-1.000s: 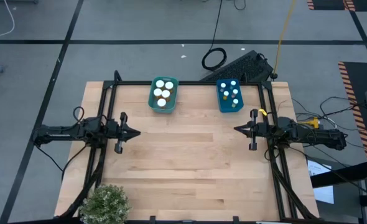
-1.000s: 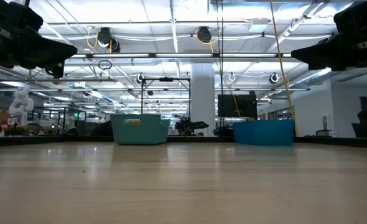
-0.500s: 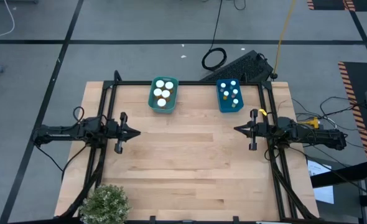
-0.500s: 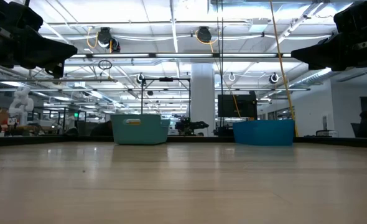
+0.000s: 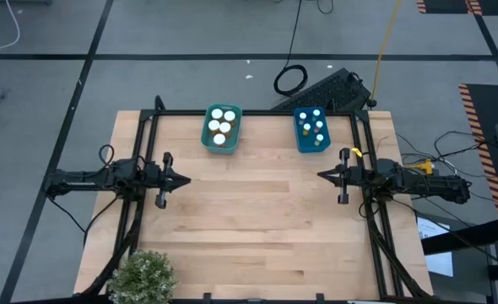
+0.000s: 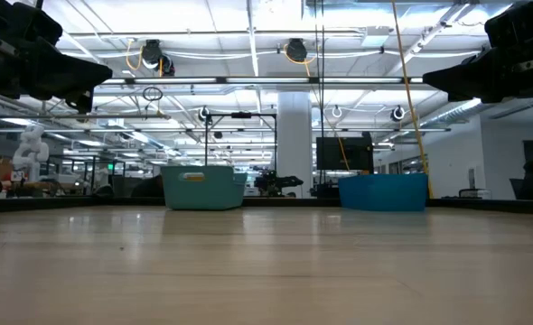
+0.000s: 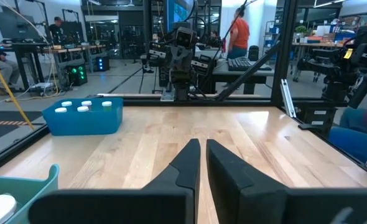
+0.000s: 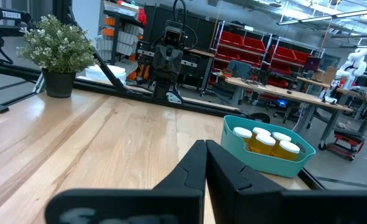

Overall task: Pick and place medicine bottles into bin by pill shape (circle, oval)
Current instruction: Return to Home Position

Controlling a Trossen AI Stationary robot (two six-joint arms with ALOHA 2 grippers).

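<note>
No movement since before: left gripper [image 5: 184,179] and right gripper [image 5: 322,176] fingers together, empty.

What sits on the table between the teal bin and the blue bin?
Nothing: the high view shows only bare wood between the teal bin and the blue bin; the low view agrees.

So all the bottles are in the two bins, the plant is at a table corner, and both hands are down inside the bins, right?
Not quite. The bottles are in the teal bin and blue bin, and the plant is at a corner, but the high view shows the left hand and right hand at the table's sides, away from the bins.
</note>
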